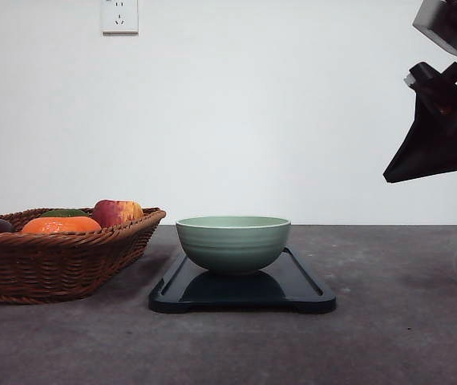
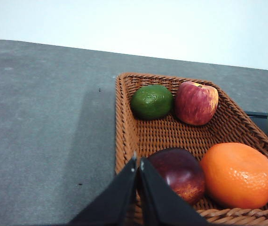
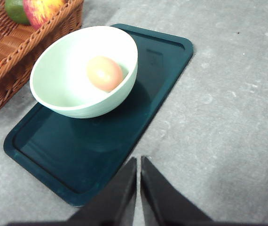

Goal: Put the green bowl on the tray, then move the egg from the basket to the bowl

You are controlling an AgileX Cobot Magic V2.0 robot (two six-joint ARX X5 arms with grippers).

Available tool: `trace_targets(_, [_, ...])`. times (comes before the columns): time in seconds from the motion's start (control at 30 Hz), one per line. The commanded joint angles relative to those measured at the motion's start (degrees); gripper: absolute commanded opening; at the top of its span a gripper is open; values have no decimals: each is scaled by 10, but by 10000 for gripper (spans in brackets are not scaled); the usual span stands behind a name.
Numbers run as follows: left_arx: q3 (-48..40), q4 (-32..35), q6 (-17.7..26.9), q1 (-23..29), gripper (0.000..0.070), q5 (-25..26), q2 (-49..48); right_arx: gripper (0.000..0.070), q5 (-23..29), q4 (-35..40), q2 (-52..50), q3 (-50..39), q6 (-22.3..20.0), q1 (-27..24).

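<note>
The green bowl (image 1: 233, 243) sits on the tray (image 1: 309, 289) at the middle of the grey table (image 1: 405, 321), and in the right wrist view we see the egg (image 3: 105, 73) lying inside it, resting against the bowl's inner wall. From the front we find the bowl toward the far half of the tray, with the basket (image 1: 52, 265) at its 9 o'clock, close to the tray's edge but not touching the bowl. The basket holds an apple (image 2: 196, 102) and a green citrus fruit (image 2: 152, 101) side by side at its far end, and a dark red fruit (image 2: 181, 173) next to an orange (image 2: 238, 175) at its near end. Our right pincer (image 3: 138, 165) hangs above the bare table to the right of the tray with its two black fingers pressed together and nothing between them; from the front its arm (image 1: 445, 120) shows high at the bowl's 2 o'clock, well apart. Our left pincer (image 2: 137, 162) hovers over the basket's near rim beside the dark red fruit, fingers likewise closed on nothing. A wall socket (image 1: 119, 16) shows at 11 o'clock
</note>
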Motion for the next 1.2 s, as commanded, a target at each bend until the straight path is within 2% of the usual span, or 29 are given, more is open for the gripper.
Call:
trace_targets(0.0, [-11,7,0,0,0,-1,-1,3,0,5,4,1,2,2])
trace_targets(0.07, [-11,7,0,0,0,-1,-1,3,-2,5,3,1,0,3])
trace_targets(0.1, [-11,7,-1,0,0,-1,-1,3,4,7,0,1,-20,1])
trace_targets(0.17, [-11,7,0,0,0,-1,-1,3,33,9,-5,0,-59,-3])
trace_targets(0.23, [-11,7,0,0,0,-1,-1,3,78,12,-22,-7,-68,-7])
trace_targets(0.33, [-11,7,0,0,0,-1,-1,3,124,17,-63,-30,-69,-16])
trace_targets(0.43, [-11,7,0,0,0,-1,-1,3,150,48,-117,-72,-69,-36])
trace_targets(0.6, [-11,7,0,0,0,-1,-1,3,151,131,-231,-173,-56,-77])
trace_targets(0.7, [-11,7,0,0,0,-1,-1,3,162,146,-303,-228,-47,-98])
trace_targets(0.9, [-11,7,0,0,0,-1,-1,3,194,143,-448,-317,-12,-120])
trace_targets(1.0, [-11,7,0,0,0,-1,-1,3,199,84,-508,-319,-9,-125])
trace_targets(1.17, [-11,7,0,0,0,-1,-1,3,238,34,-576,-319,-9,-128])
